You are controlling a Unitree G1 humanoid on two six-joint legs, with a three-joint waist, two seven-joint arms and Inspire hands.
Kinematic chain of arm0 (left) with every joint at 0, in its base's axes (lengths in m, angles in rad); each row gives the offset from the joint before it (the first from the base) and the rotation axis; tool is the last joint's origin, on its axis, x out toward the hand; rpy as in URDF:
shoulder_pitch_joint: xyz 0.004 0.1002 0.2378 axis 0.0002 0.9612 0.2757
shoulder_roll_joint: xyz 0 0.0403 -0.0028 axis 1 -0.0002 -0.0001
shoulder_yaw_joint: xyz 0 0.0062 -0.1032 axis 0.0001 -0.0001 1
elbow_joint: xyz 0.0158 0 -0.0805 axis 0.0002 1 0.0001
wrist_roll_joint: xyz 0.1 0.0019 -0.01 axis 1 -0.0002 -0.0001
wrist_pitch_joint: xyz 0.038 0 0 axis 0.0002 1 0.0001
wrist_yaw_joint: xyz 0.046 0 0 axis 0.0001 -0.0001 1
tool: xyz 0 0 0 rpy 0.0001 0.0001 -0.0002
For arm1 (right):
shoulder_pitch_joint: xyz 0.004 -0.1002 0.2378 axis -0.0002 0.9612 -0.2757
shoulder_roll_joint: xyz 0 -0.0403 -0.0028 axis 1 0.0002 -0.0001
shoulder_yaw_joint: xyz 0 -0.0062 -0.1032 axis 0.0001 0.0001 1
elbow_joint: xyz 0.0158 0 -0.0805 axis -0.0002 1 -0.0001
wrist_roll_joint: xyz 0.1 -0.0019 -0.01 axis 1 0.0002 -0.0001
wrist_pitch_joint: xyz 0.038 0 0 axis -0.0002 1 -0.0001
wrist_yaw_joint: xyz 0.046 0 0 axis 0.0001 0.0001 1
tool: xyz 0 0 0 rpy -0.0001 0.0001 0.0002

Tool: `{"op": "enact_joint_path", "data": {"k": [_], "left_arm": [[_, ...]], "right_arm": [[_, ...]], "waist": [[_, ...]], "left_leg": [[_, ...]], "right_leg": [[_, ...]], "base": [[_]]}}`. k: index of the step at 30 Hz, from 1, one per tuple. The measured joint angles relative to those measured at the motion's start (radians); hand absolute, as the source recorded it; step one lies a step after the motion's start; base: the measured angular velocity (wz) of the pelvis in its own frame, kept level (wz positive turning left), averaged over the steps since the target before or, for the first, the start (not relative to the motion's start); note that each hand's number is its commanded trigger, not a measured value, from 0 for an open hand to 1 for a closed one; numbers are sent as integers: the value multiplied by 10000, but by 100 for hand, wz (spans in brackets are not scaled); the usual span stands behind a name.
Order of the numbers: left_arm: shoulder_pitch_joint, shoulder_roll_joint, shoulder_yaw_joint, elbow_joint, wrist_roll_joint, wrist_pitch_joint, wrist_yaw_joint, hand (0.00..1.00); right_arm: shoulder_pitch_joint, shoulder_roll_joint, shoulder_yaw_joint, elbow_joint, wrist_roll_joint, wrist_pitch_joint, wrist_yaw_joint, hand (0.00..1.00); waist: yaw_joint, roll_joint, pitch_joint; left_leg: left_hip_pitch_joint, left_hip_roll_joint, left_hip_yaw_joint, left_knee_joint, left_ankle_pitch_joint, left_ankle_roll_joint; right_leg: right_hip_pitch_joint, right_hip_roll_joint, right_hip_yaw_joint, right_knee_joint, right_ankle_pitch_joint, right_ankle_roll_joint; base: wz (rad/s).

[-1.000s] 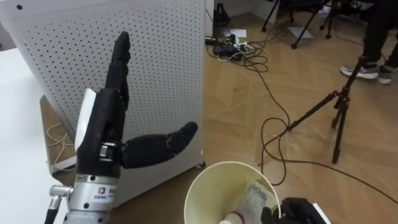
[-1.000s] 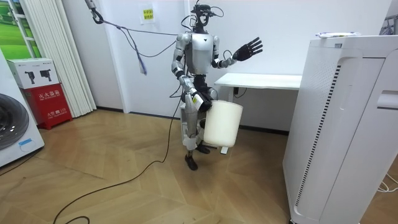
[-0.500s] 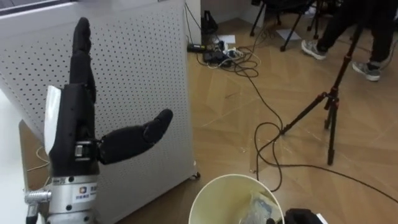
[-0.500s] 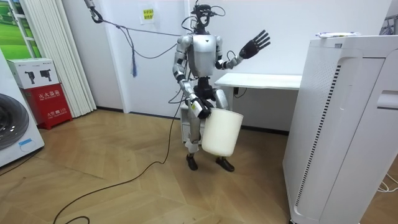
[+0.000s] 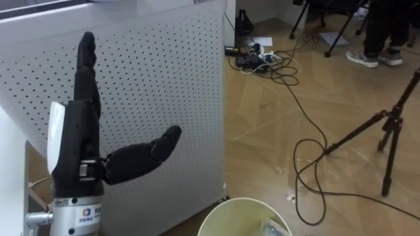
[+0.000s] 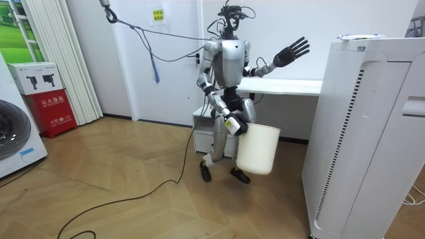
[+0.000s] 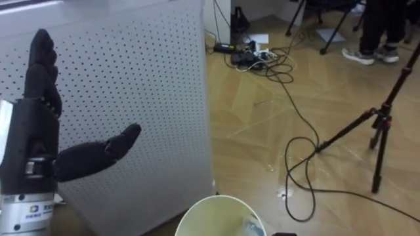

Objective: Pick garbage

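Robot standing on the wood floor (image 6: pixel 119 186) between a white desk (image 6: pixel 282 86) and a tall white perforated cabinet (image 5: pixel 164 78), seen from the room. The left hand (image 5: pixel 75 141) is raised in front of the cabinet's perforated face, fingers straight and pointing up, thumb spread wide to the side, holding nothing. The right hand (image 6: pixel 234 125) is lowered at hip level against the upper rim of a cream waste bin (image 5: pixel 223 213), which hangs beside the robot's leg clear of the floor; whether the fingers are curled round the rim cannot be told. Inside the bin, near the right side of its rim, lies a piece of clear crumpled garbage (image 5: pixel 272 227). A black tripod (image 5: pixel 387 131) and loose cables (image 5: pixel 308 164) occupy the floor beyond.
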Motion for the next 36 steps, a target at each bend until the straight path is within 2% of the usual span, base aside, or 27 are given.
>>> {"op": "enact_joint_path", "data": {"k": [1,2,3,4,5,6,7,8,9,10,12,13,14,15,16,17,18,19,20,24,26,28,33,36], "left_arm": [[-88,7,6,-2,121,-3,15,0],[-153,49,7,1,127,-44,60,0],[-174,78,20,4,126,-63,103,0],[-209,84,17,17,116,-69,212,0],[-250,86,-6,20,118,-77,304,0],[-263,100,-23,25,127,-78,330,0],[-313,119,-117,35,138,-77,375,0],[-314,121,-203,36,140,-77,423,0],[-322,122,-410,73,131,-77,494,0],[-318,105,-587,135,130,-62,480,0],[-335,63,-803,115,134,-59,460,0],[-373,100,-779,83,125,-57,466,0],[-377,120,-754,89,124,-44,471,0],[-381,145,-759,92,122,33,451,0],[-436,134,-773,84,154,41,423,0],[-566,115,-774,6,331,54,436,0],[-550,128,-776,-70,365,48,469,0],[-401,156,-759,-197,482,28,597,0],[-397,171,-761,-196,653,19,752,0],[-394,177,-733,-200,780,22,881,0],[-393,176,-742,-202,925,21,885,0],[-395,203,-561,-232,1467,11,948,0],[-395,206,252,-861,2625,-71,1348,0],[-395,206,615,-1176,2917,-343,1577,0]], "right_arm": [[-6,-6,3,-28,-61,1,-9,100],[-10,-5,4,-105,-119,1,-13,100],[-13,0,5,-185,-167,1,6,100],[-15,-4,4,-331,-189,0,116,100],[-15,-17,4,-534,-190,0,239,100],[-14,3,11,-595,-219,-1,300,100],[-1,30,16,-695,-403,-3,407,100],[5,29,20,-714,-471,-3,425,100],[6,32,21,-723,-566,-2,418,100],[14,54,16,-713,-626,-2,388,100],[-11,14,16,-716,-823,3,325,100],[-122,8,25,-721,-854,3,326,100],[-183,7,33,-721,-853,4,352,100],[-213,22,39,-714,-842,5,403,100],[-218,72,-17,-712,-800,5,402,100],[-256,-1,-234,-715,-689,7,389,100],[-285,-52,-319,-691,-683,17,384,100],[-324,-33,-357,-707,-694,36,389,100],[-376,-11,-328,-719,-717,36,421,100],[-360,19,-339,-916,-717,35,415,100],[-362,34,-340,-934,-709,32,459,100],[-358,32,-368,-933,-720,32,589,100],[-272,-10,-464,-920,-856,32,861,100],[-216,-13,-471,-920,-1144,32,1082,100]], "waist": [[11,121,-4],[41,291,6],[30,345,24],[-29,439,64],[-167,582,116],[-273,597,110],[-446,594,100],[-544,578,88],[-594,559,78],[-628,545,54],[-573,625,-57],[-477,637,-66],[-465,631,-62],[-456,587,-34],[-551,471,12],[-575,490,-17],[-503,474,-14],[-281,415,-57],[-209,394,-49],[-269,415,-58],[-292,426,-65],[-289,499,-99],[-238,574,-108],[-238,619,-114]], "left_leg": [[232,22,33,3,-196,64],[501,61,-85,-120,-336,87],[646,60,-157,-233,-373,95],[916,87,-252,-516,-364,81],[1068,211,-418,-675,-354,64],[1123,227,-538,-776,-335,37],[1226,232,-777,-946,-286,-16],[1271,231,-898,-1023,-264,-35],[1438,222,-1109,-1182,-263,-74],[1661,206,-1330,-1393,-285,-165],[1927,290,-1769,-1785,-199,-382],[2016,415,-1827,-1953,-116,-520],[2011,471,-1824,-1884,-64,-607],[1708,538,-1811,-1383,-53,-843],[1416,547,-1893,-1831,64,-1001],[1016,617,-2101,-2657,917,-1109],[934,694,-1998,-2690,1269,-832],[1148,700,-1824,-2863,1291,-808],[1293,686,-1801,-2907,1290,-808],[1725,595,-2014,-3243,1284,-811],[1893,584,-2054,-3313,1276,-827],[2056,565,-2068,-3345,1260,-853],[2270,613,-2054,-3499,1250,-908],[2376,630,-2056,-3567,1236,-930]], "right_leg": [[-272,-83,75,701,736,-64],[-492,-21,187,1159,1284,-122],[-607,41,203,1219,1190,-116],[-949,289,213,1109,747,-167],[-1368,672,197,630,422,-246],[-1564,870,210,244,349,-228],[-1814,1203,222,-907,336,-270],[-1872,1328,227,-1574,369,-304],[-1868,1570,275,-2963,685,-399],[-1831,1815,431,-3802,1792,-569],[-1463,2084,443,-4310,1936,-772],[-1276,2224,403,-4596,2020,-867],[-1118,2266,420,-4793,2057,-915],[-726,2342,844,-5240,2118,-896],[-429,2360,1365,-5546,2165,-817],[-417,2382,1622,-5653,2156,-737],[-448,2387,1600,-5671,2113,-658],[-331,2366,1437,-5930,2111,-597],[-61,2355,1207,-6216,2124,-591],[490,2344,772,-6628,2139,-607],[640,2369,716,-6657,2142,-611],[854,2366,465,-6699,2147,-621],[1044,2435,478,-7042,2184,-679],[1168,2463,481,-7169,2192,-689]], "base": [[-5],[-9],[-6],[11],[21],[50],[51],[64],[56],[56],[35],[14],[22],[56],[85],[68],[22],[-11],[-11],[10],[4],[0],[-4],[0]]}}
